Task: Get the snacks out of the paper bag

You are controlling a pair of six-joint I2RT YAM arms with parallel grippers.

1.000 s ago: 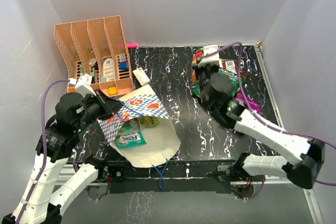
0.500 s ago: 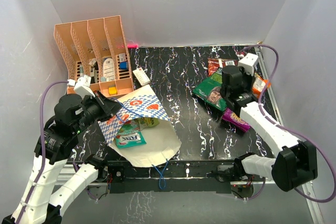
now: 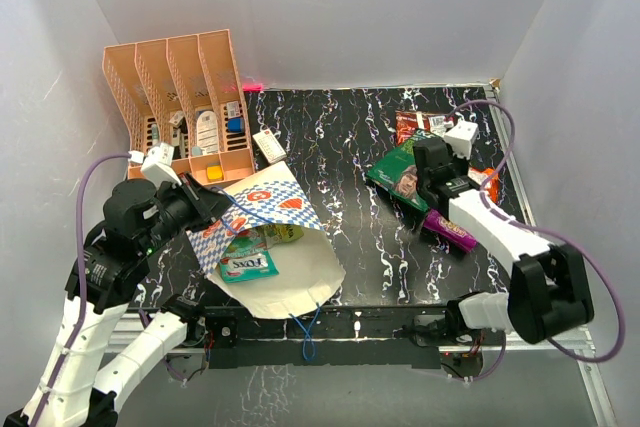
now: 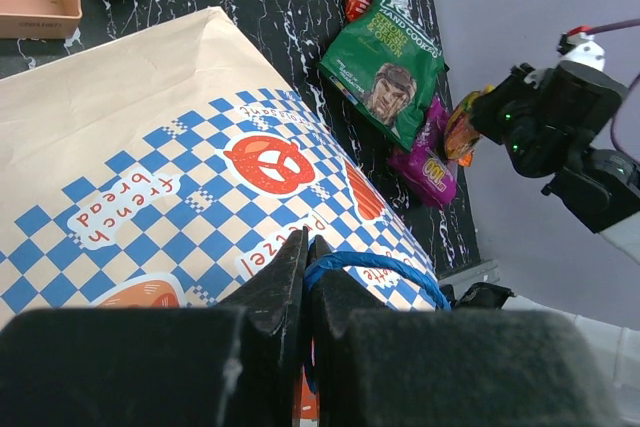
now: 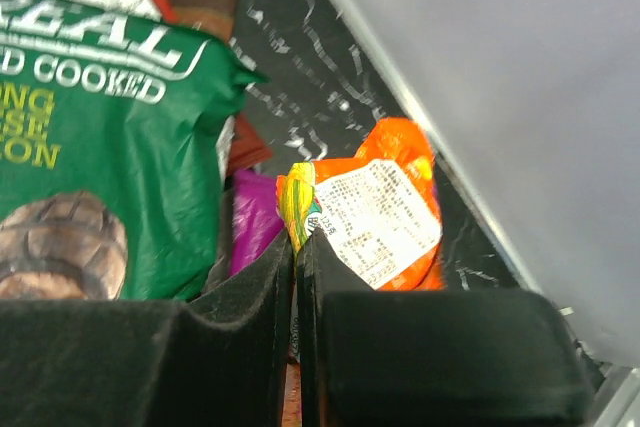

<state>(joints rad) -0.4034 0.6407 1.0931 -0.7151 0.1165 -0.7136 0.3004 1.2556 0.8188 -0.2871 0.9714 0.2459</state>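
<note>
The black marbled table (image 3: 340,147) carries a salmon-pink file organiser (image 3: 175,87) at its far left corner; the paper bag (image 3: 285,197) lies on its side by the near left edge, its white mouth open toward the near edge, with a teal packet (image 3: 248,265) and a green-yellow packet (image 3: 280,233) inside; the left gripper (image 4: 306,247) is closed tight, pinching the bag's blue cord handle (image 4: 370,265). Near the right edge lie a green packet (image 3: 400,172), a purple packet (image 3: 450,230) and a red packet (image 3: 412,124); the right gripper (image 5: 296,239) has its fingers pressed together, tips at the crimped edge of an orange packet (image 5: 380,212) beside the wall; whether it pinches that packet I cannot tell. A small white box (image 3: 268,143) lies just beside the organiser.
</note>
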